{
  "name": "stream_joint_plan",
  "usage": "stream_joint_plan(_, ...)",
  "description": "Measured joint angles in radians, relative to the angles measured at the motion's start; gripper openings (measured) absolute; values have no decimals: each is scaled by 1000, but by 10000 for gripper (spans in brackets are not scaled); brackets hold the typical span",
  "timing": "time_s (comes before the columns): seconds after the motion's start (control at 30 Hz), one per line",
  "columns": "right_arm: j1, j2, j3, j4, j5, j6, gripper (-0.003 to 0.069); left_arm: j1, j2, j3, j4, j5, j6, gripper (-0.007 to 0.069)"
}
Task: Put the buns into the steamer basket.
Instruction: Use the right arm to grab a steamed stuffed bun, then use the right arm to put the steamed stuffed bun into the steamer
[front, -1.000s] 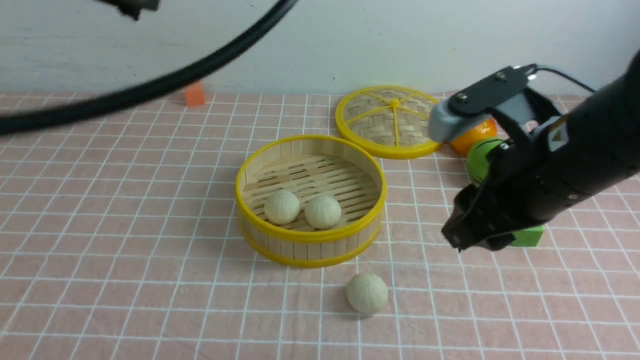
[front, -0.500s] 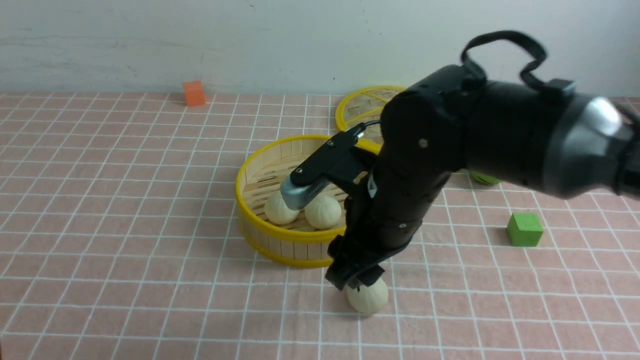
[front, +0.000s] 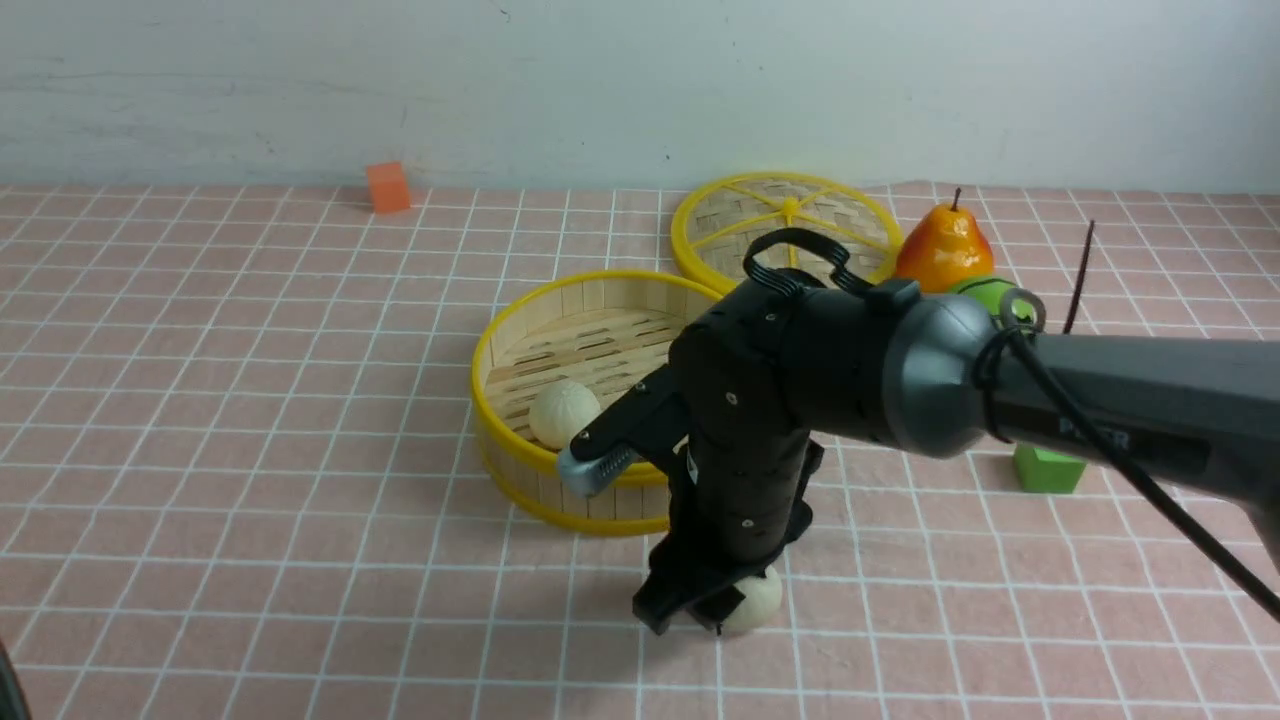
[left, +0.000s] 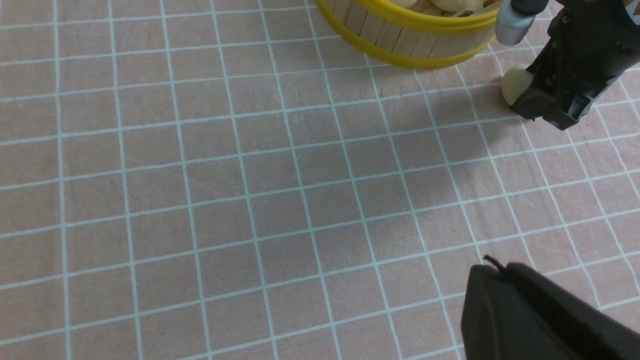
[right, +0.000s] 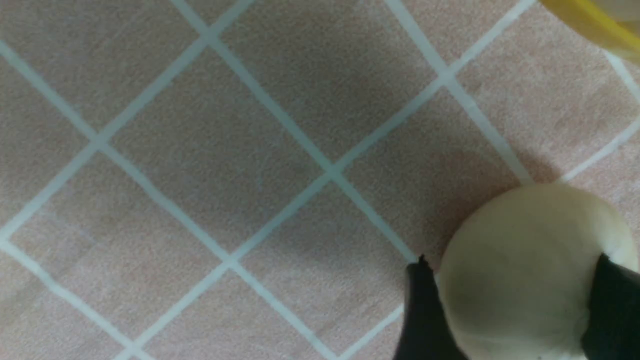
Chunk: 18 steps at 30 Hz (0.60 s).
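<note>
1. Cream-white and pleated, one loose bun (front: 760, 598) sits on the table (front: 250, 450), just outside the steamer basket (front: 500, 345) on the side toward the near edge.
2. The right end effector (front: 712, 606) stands down over this bun. In the right wrist view its two dark fingers (right: 422, 315) are closing on opposite sides of the bun, but it is not yet grasping the bun, which still rests on the cloth.
3. The steamer basket stands around the middle of the table. One bun (front: 565, 413) lies on its slatted floor by the near wall, and the left wrist view shows the top of a second bun (left: 457, 4) over the yellow rim.
4. The left end effector (left: 525, 310) shows only as a dark shape above bare cloth, well apart from the basket. It is closed.
5. A woven lid (front: 790, 230) lies flat behind the basket toward the far edge, with a pear (front: 945, 250) and a green ball (front: 985, 295) just to its right.
6. A green cube (front: 1045, 468) sits to the right of the basket, and an orange cube (front: 387, 187) sits at the far edge, left of the lid.
</note>
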<state>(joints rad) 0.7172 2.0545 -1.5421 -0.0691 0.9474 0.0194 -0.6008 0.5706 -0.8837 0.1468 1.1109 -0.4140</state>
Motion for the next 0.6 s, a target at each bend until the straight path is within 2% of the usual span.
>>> stream_joint_plan(0.1,0,0,-3,-23,-5,20,262,0,0,0,3,0,0,-13)
stream_joint_plan(0.13,0,-1,-3,-38,-5,23,192,0,0,0,5,0,0,-13)
stream_joint_plan(0.2,0,-8,-3,-66,-5,24,97,0,0,0,6,0,0,-13)
stream_joint_plan(0.3,0,-33,-15,-125,11,26,19,0,0,0,9,0,0,-13)
stream_joint_plan(0.53,-5,-56,-156,-256,32,27,20,0,0,0,14,-5,0,-13)
stream_joint_plan(0.6,-20,-54,-226,-275,-30,27,20,0,0,0,15,-6,0,-13)
